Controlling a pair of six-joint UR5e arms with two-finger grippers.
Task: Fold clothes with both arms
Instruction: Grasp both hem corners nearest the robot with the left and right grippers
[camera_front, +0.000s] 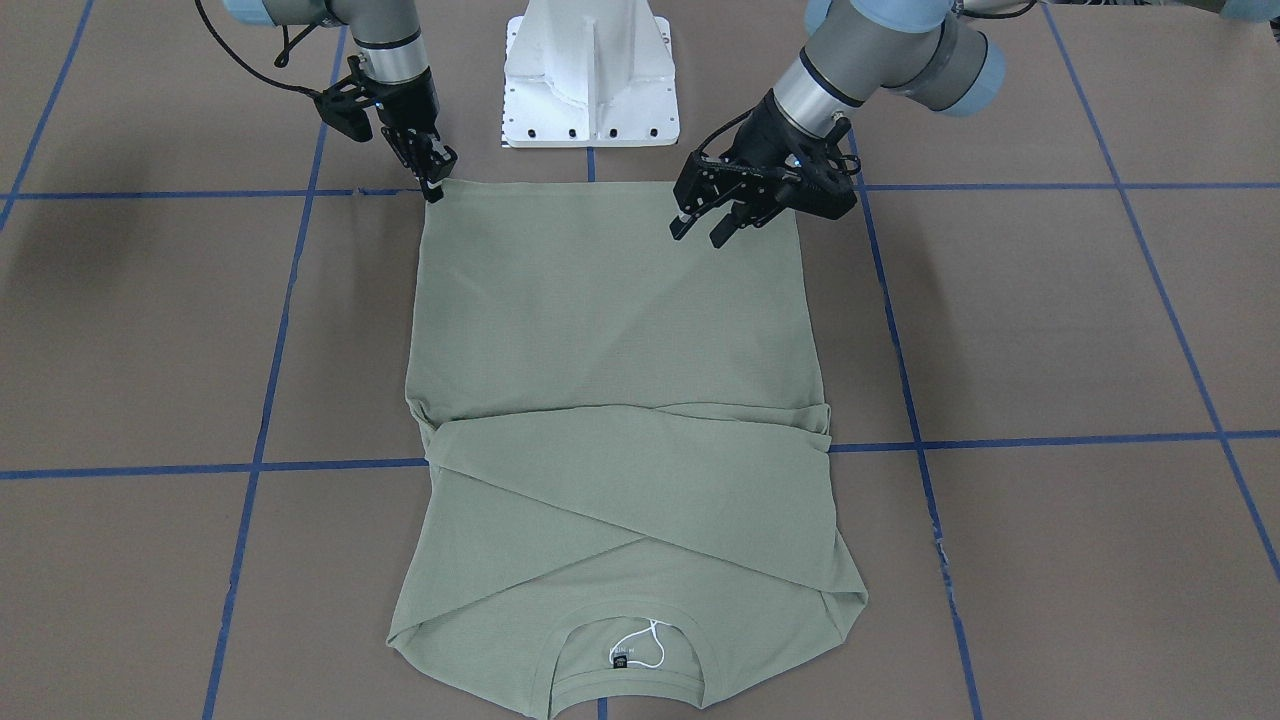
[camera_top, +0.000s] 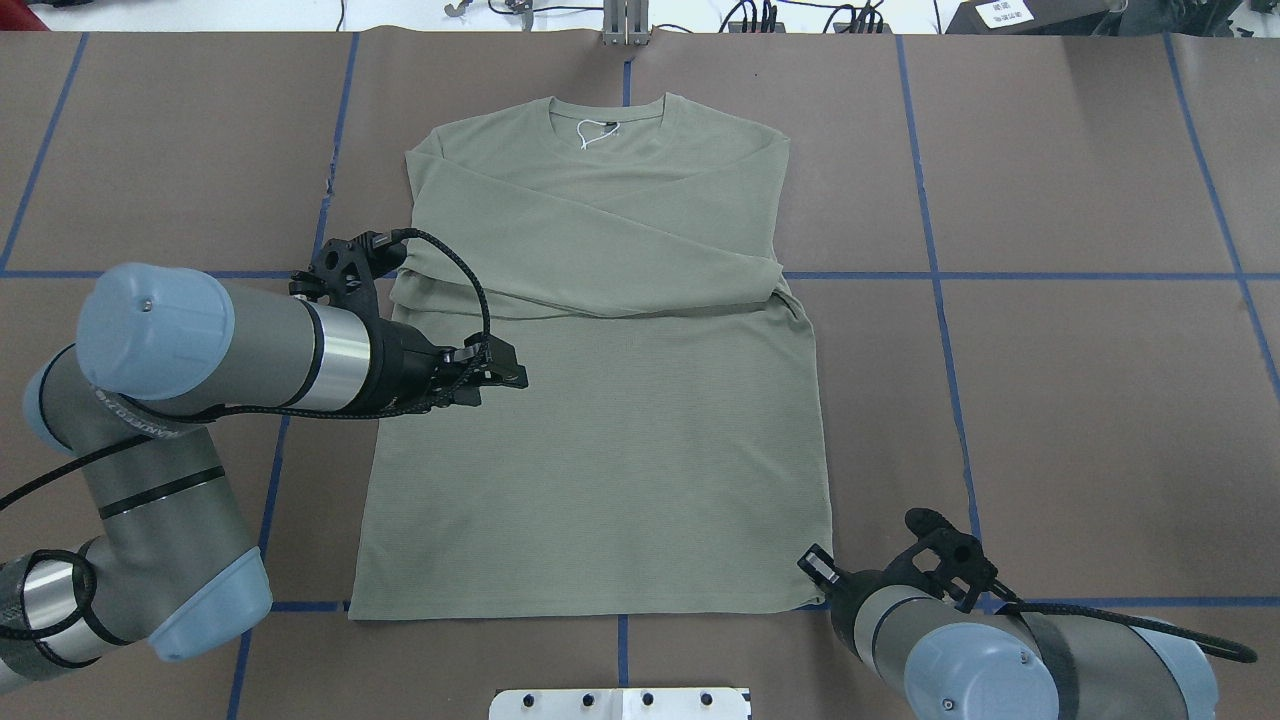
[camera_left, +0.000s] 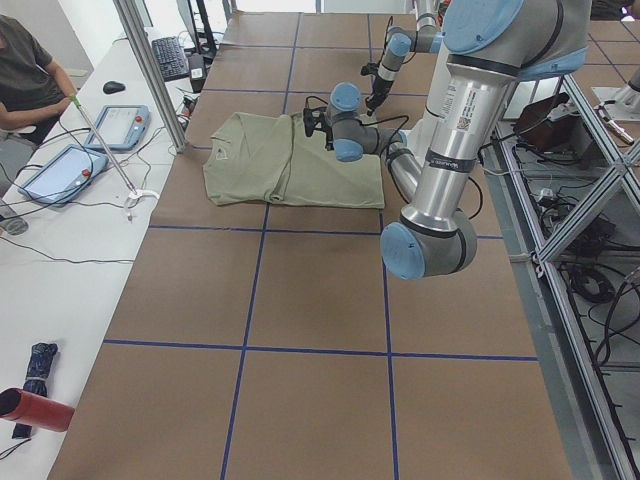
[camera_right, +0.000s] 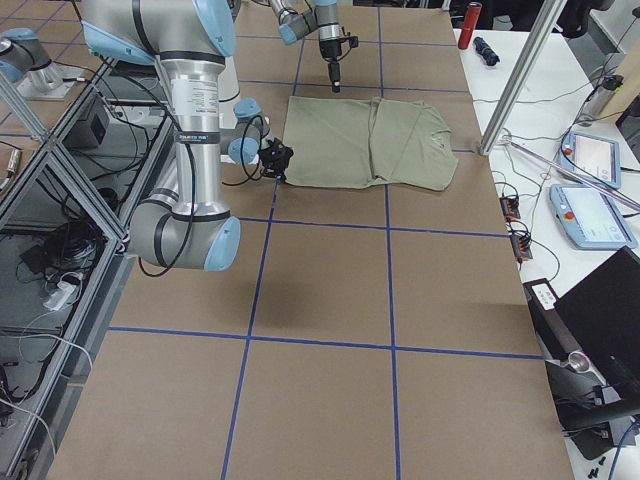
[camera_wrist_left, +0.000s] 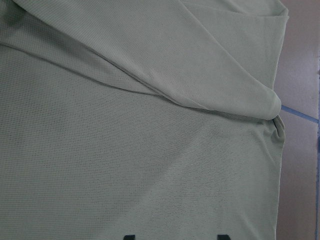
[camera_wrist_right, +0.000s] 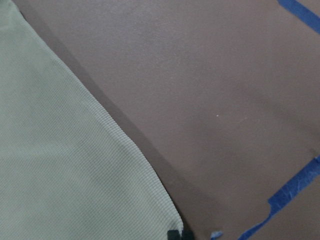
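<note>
The sage-green shirt (camera_front: 615, 330) (camera_top: 600, 450) lies flat on the brown table, both sleeves folded across its chest. Its neck label and white string (camera_front: 630, 650) point away from the robot. My left gripper (camera_front: 700, 230) (camera_top: 515, 372) hovers open over the shirt's body, just in from the left side edge, with nothing between its fingers. The left wrist view shows mostly green cloth (camera_wrist_left: 125, 150) and two spread fingertips (camera_wrist_left: 223, 236). My right gripper (camera_front: 435, 185) (camera_top: 818, 568) is at the right hem corner, its tips together on the corner of the cloth (camera_wrist_right: 60, 165).
The white pedestal base (camera_front: 590, 80) stands just behind the hem. Blue tape lines (camera_front: 1050, 440) grid the brown table around the shirt. A side table with tablets (camera_left: 125, 125), a seated person (camera_left: 30, 80) and a red bottle (camera_left: 35, 408) runs along the far edge.
</note>
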